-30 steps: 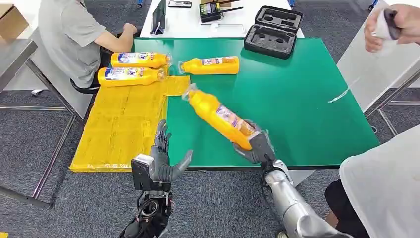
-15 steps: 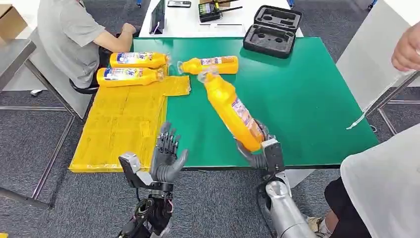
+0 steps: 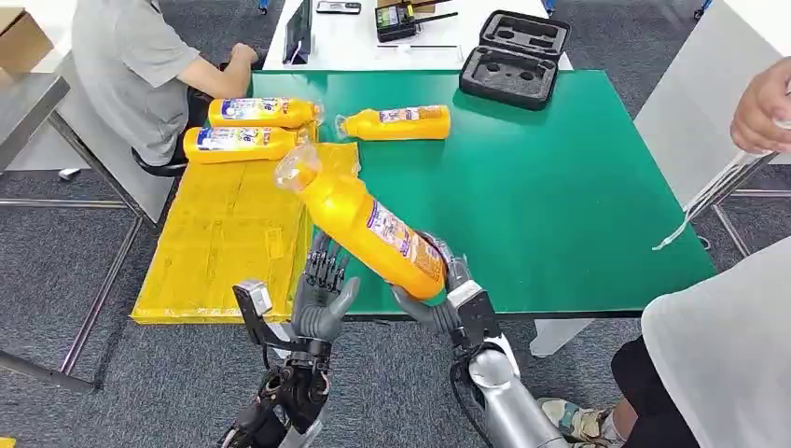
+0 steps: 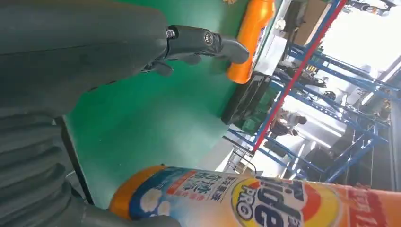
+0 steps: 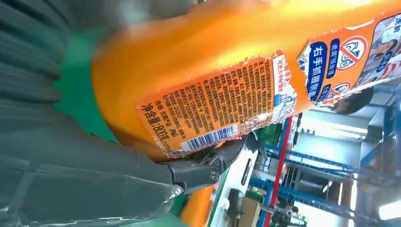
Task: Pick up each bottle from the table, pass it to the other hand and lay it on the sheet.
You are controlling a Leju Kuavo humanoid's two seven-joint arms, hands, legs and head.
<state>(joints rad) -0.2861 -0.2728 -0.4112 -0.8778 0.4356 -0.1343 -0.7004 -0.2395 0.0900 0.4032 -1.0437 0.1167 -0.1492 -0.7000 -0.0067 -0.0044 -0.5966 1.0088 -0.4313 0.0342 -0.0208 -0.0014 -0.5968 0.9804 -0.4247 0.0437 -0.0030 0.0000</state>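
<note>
The green table (image 3: pixel 560 187) takes up the middle of the scene, and a yellow sheet (image 3: pixel 224 233) lies over its left part, hanging past the near-left edge. At the far edge of the table sits an open black case (image 3: pixel 514 58) with moulded hollows; nothing can be seen lying in those hollows. Beyond it stands a white table (image 3: pixel 354 42) carrying small dark devices.

A seated person in a grey shirt (image 3: pixel 131 65) is at the far left corner, another person in white (image 3: pixel 723 364) stands at the near right, and a third person's hand (image 3: pixel 765 103) shows at the right edge with a pale strip hanging from it.

The right hand (image 3: pixel 446 285) grips the base of an orange bottle (image 3: pixel 364 224), which is held above the table's near edge, tilted with its clear cap end pointing far and left over the sheet. The right wrist view shows the fingers wrapped under the labelled body. The left hand (image 3: pixel 322 289) is just beside the bottle's lower part, with fingers spread and holding nothing; whether it touches the bottle cannot be told.

Two more bottles (image 3: pixel 247 129) lie side by side on the far end of the sheet, and a fourth bottle (image 3: pixel 396 122) lies on the bare green surface just right of them.
</note>
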